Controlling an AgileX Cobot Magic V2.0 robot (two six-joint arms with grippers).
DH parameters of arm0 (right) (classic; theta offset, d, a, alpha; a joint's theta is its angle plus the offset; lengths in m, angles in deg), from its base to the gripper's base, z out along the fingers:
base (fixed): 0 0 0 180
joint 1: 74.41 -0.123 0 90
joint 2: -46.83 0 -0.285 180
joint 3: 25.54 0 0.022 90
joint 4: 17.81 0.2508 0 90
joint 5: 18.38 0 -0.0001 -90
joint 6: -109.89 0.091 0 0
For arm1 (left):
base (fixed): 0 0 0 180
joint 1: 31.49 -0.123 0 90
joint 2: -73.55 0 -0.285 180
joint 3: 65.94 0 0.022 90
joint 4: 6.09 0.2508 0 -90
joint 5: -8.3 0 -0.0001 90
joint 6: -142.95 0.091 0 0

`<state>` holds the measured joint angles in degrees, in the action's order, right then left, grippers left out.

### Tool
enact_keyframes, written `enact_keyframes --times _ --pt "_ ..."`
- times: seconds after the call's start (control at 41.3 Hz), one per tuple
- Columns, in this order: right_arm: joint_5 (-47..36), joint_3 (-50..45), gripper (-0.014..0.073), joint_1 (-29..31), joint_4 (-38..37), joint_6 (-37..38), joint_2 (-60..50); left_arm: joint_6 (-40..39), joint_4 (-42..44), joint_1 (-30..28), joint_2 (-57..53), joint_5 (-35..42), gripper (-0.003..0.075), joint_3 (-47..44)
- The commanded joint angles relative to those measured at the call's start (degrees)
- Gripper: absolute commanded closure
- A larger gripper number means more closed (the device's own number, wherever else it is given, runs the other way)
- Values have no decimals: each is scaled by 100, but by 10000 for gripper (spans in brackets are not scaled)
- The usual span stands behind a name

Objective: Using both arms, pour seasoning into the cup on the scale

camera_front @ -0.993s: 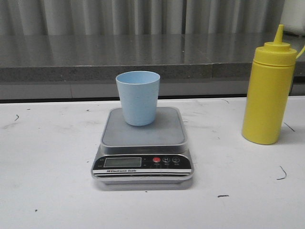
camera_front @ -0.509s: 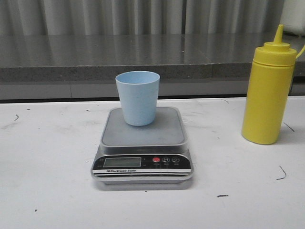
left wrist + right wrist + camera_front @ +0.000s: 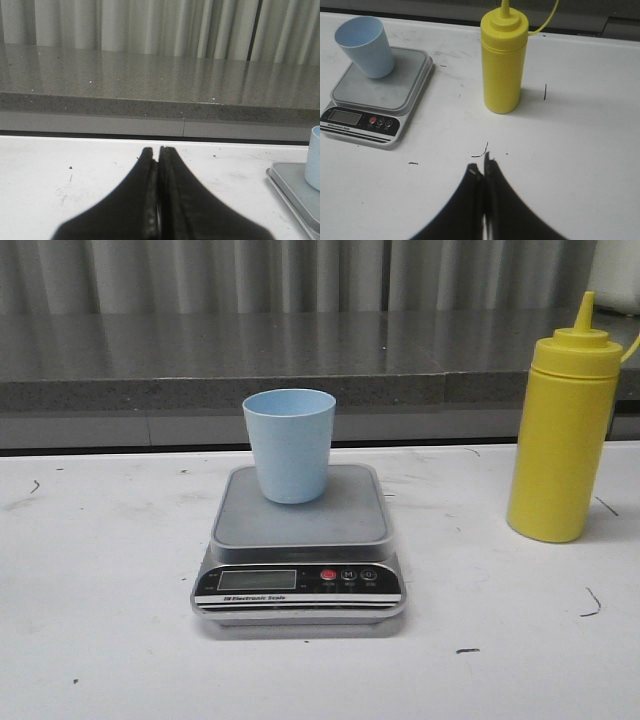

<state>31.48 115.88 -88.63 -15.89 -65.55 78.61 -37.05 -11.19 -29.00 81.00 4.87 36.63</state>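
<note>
The pale blue cup [image 3: 290, 443] stands upright at the back of the grey platform of the scale [image 3: 300, 540], mid-table. The yellow seasoning bottle [image 3: 563, 430] stands upright on the table to the scale's right, capped. Neither gripper shows in the front view. My left gripper [image 3: 157, 150] is shut and empty, well above the table left of the scale [image 3: 295, 192] and the cup [image 3: 315, 157]. My right gripper [image 3: 481, 165] is shut and empty, near the table's front, short of the bottle [image 3: 503, 62]; the cup [image 3: 365, 46] and scale [image 3: 375, 97] lie to its left.
A grey stone ledge [image 3: 200, 360] runs along the back of the white table [image 3: 100, 640], with pale curtains behind it. Small dark marks dot the tabletop.
</note>
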Motion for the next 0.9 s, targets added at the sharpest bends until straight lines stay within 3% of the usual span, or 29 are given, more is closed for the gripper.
enact_keyframes --times 0.0,0.557,0.872 --pt "-365 174 662 2 -45 -70 38 -69 -39 -2 -87 479 740 -141" --pt "-365 174 662 2 -45 -70 38 -69 18 -321 -97 479 740 -141" --pt "-365 174 662 2 -45 -70 38 -101 18 -171 -97 488 740 -141"
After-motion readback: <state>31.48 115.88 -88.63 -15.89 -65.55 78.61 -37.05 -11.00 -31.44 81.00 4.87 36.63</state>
